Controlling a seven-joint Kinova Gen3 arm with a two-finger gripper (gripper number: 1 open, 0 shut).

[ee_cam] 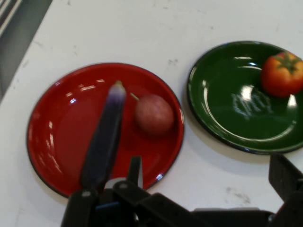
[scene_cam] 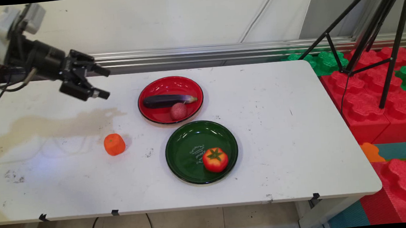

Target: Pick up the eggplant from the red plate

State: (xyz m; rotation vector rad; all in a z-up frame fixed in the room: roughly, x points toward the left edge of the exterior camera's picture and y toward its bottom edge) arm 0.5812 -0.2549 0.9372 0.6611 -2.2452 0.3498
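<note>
- The claw point(scene_cam: 103, 82) hangs above the bench's point(scene_cam: 300, 150) far left part, well left of the red plate point(scene_cam: 152, 118), tilted toward that plate. Its 2 fingers stand spread wide, nothing between them.
- The red plate holds 2 things: a dark eggplant point(scene_cam: 167, 100) lying across it, and a small reddish round fruit point(scene_cam: 178, 111) touching the eggplant's near side.
- Just near-right of the red plate sits a green plate point(scene_cam: 184, 155), almost rim to rim, with 1 tomato point(scene_cam: 215, 159) by its right rim.
- An orange fruit point(scene_cam: 114, 144) sits alone on the bench, near-left of the red plate, below the claw.
</note>
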